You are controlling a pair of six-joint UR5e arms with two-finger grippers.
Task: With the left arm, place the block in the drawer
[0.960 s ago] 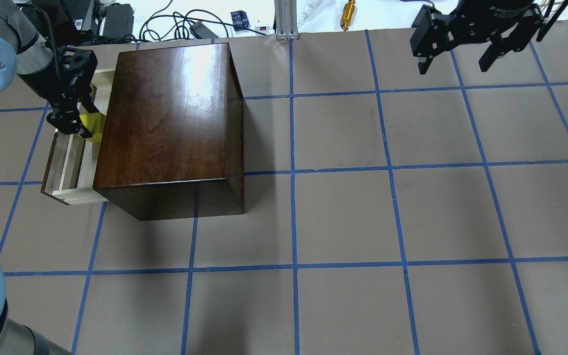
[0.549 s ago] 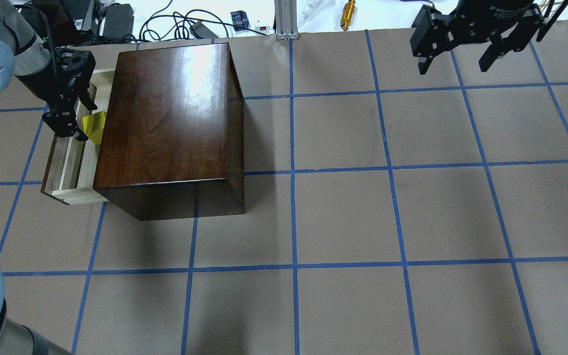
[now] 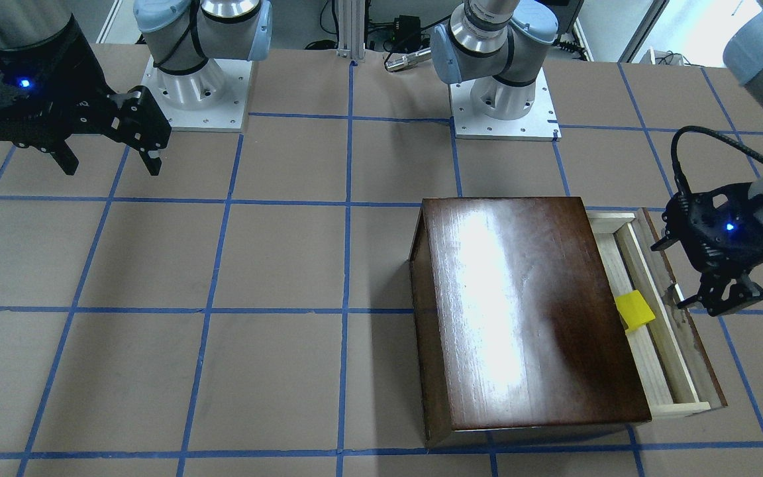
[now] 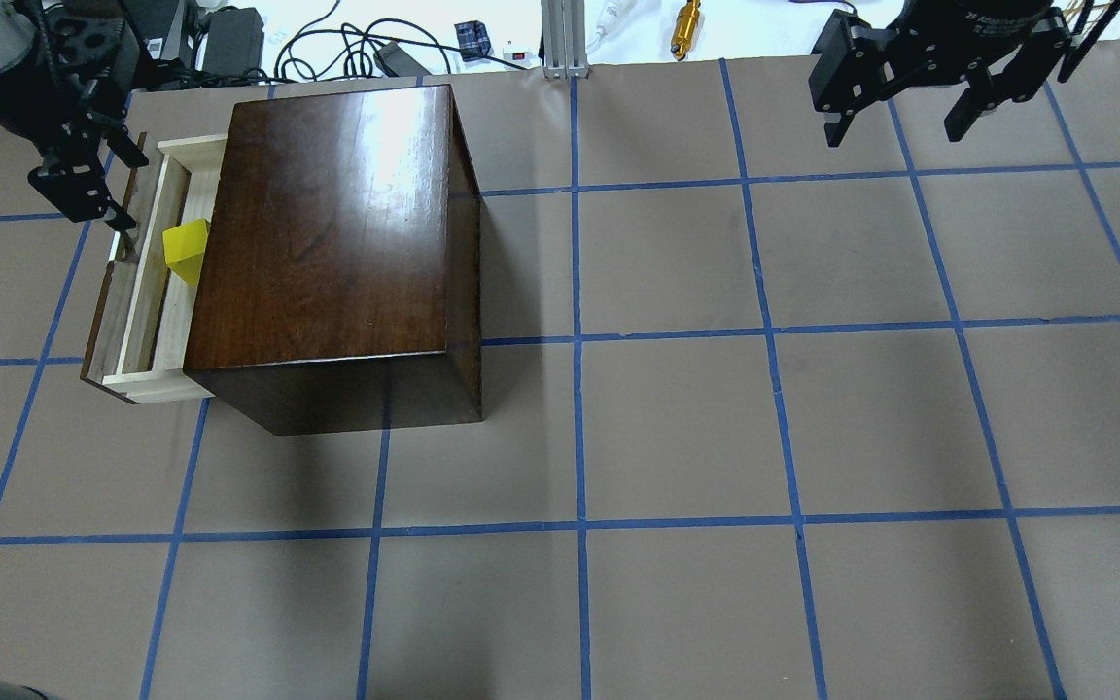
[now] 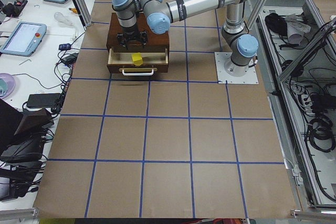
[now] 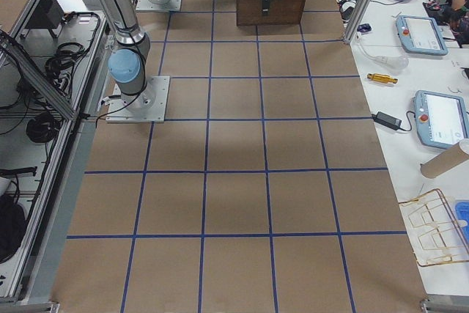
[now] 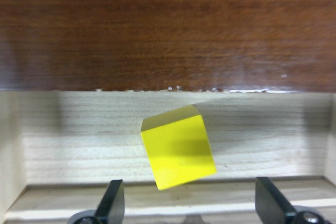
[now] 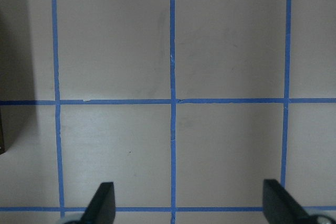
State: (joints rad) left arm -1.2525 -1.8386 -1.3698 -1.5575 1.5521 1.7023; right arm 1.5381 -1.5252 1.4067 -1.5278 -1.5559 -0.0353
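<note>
The yellow block (image 4: 186,249) lies tilted in the open drawer (image 4: 147,292), against the front of the dark-brown wooden box (image 4: 327,224). It also shows in the front view (image 3: 634,309), the left side view (image 5: 136,59) and the left wrist view (image 7: 178,148). My left gripper (image 4: 98,209) is open and empty. It hangs above the drawer's dark front panel (image 3: 689,344), its fingertips (image 7: 113,203) apart from the block. My right gripper (image 4: 895,131) is open and empty, high over the far right of the table (image 8: 226,145).
Cables, power bricks and a brass cylinder (image 4: 686,27) lie on the white bench beyond the table's far edge. An aluminium post (image 4: 565,39) stands there. The two arm bases (image 3: 196,86) (image 3: 504,99) sit on the robot's side.
My left gripper has let go of the block and risen straight up out of the drawer. The block stays in the drawer. The right arm has not moved.
</note>
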